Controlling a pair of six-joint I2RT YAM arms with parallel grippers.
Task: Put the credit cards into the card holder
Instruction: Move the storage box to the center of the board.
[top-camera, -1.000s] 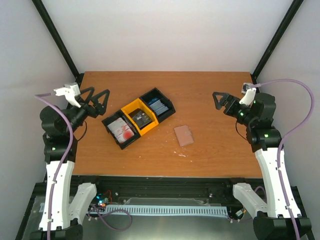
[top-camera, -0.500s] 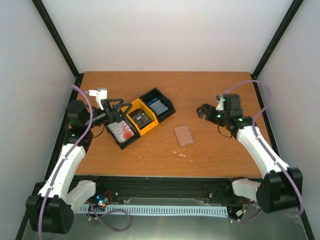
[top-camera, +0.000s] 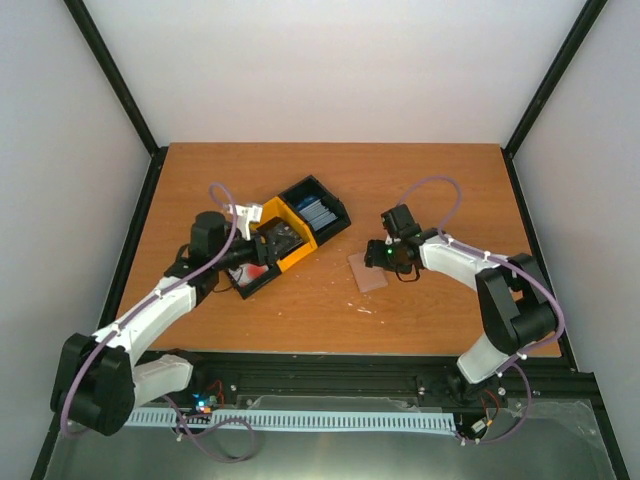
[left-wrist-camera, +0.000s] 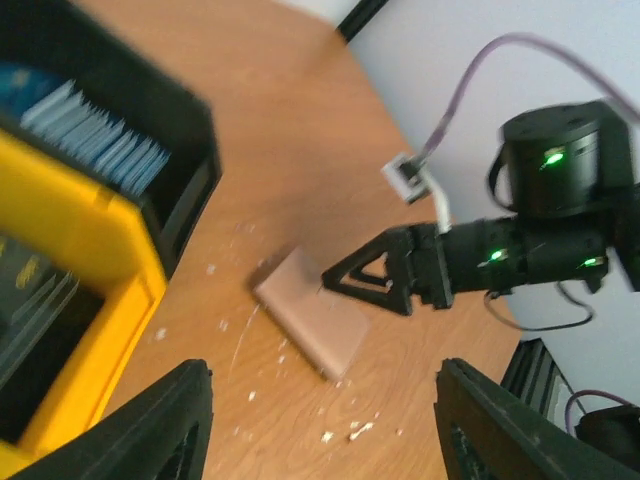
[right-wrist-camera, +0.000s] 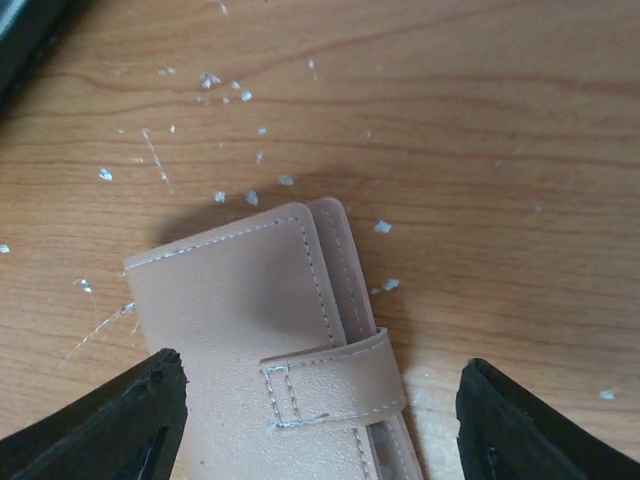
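- Credit cards sit sorted in a row of plastic bins, black, yellow, black.
- Tan leather card holder lies flat on the brown wooden table, just right of them.
- My right claw straddles it, jaws spread, gripping nothing.
- My left claw hovers over the yellow bin, jaws wide apart.
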